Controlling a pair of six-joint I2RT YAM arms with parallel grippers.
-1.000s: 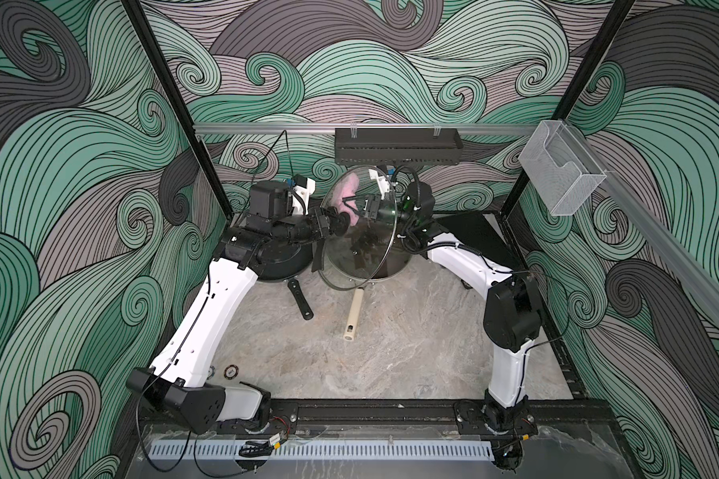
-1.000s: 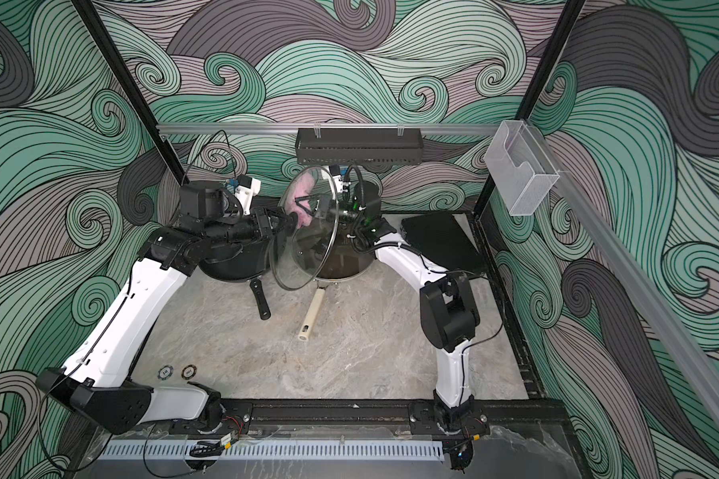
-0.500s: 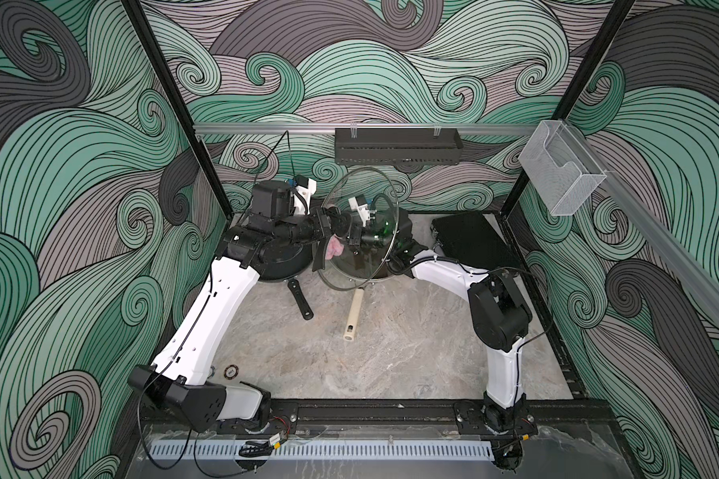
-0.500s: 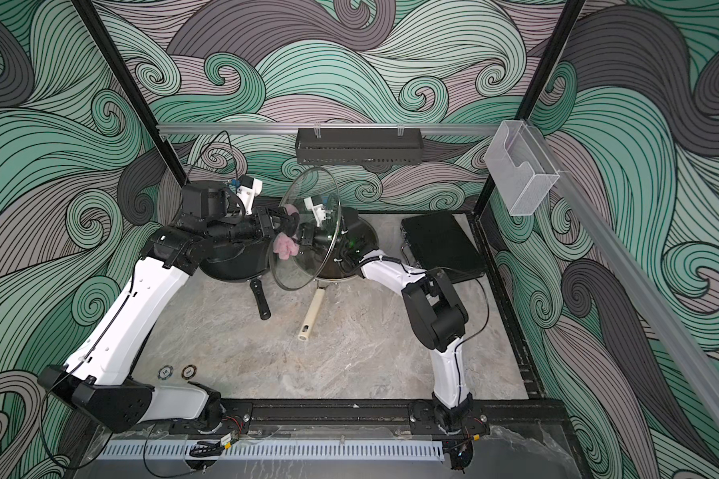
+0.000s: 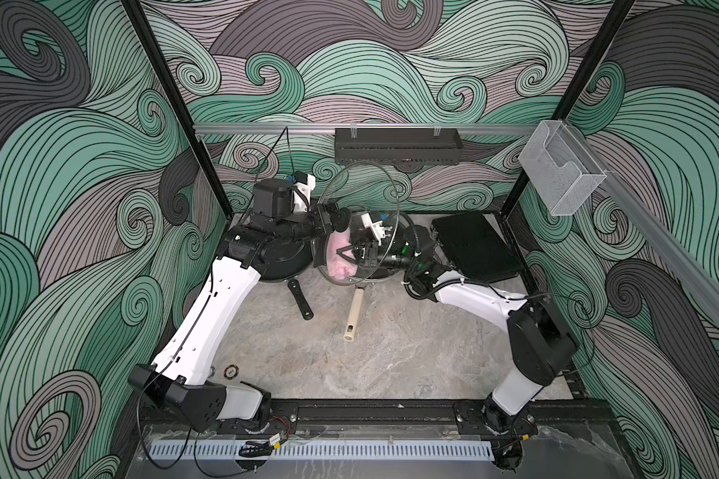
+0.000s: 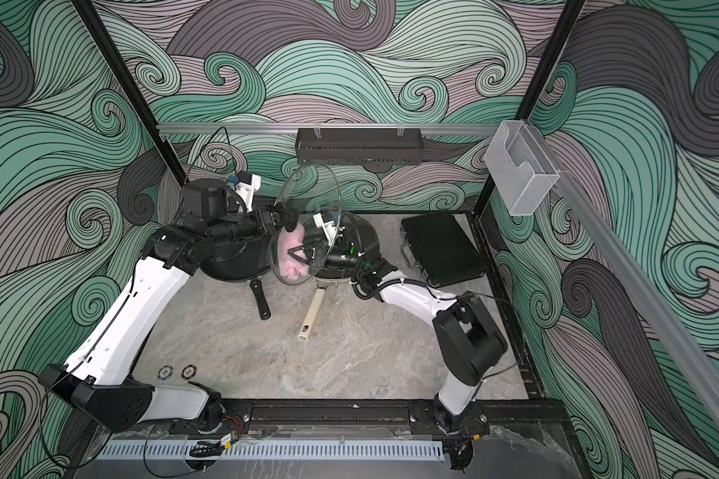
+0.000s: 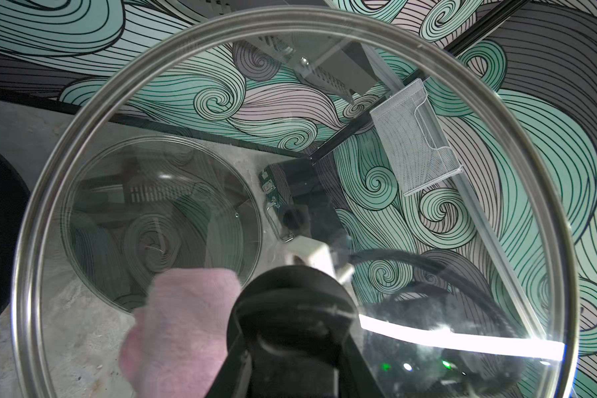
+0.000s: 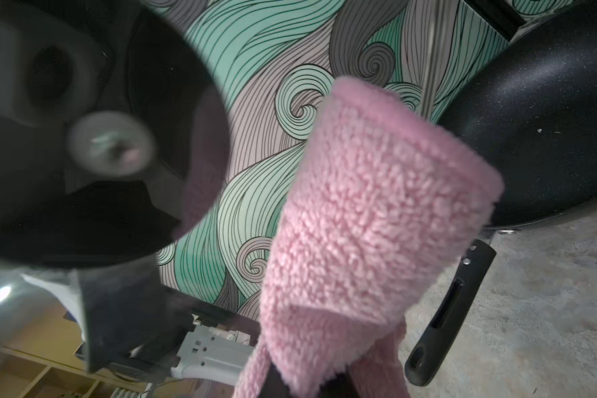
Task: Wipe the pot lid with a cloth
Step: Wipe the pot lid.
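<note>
Lid [image 5: 358, 190] between cloth [image 5: 339, 259] and black pan [image 5: 285, 259]

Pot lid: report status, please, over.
Left pincer shut on knob, lid held up on edge. Right pincer shut on pink cloth, at lid's inner face. Nothing between them.

The glass pot lid [image 5: 362, 186] hangs upright, bunched pink cloth [image 5: 337, 259] close beside its underside.

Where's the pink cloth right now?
In both top views the cloth is over the table, back centre, in the right tool, by the lower inner face of the glass lid held by the left tool.
</note>
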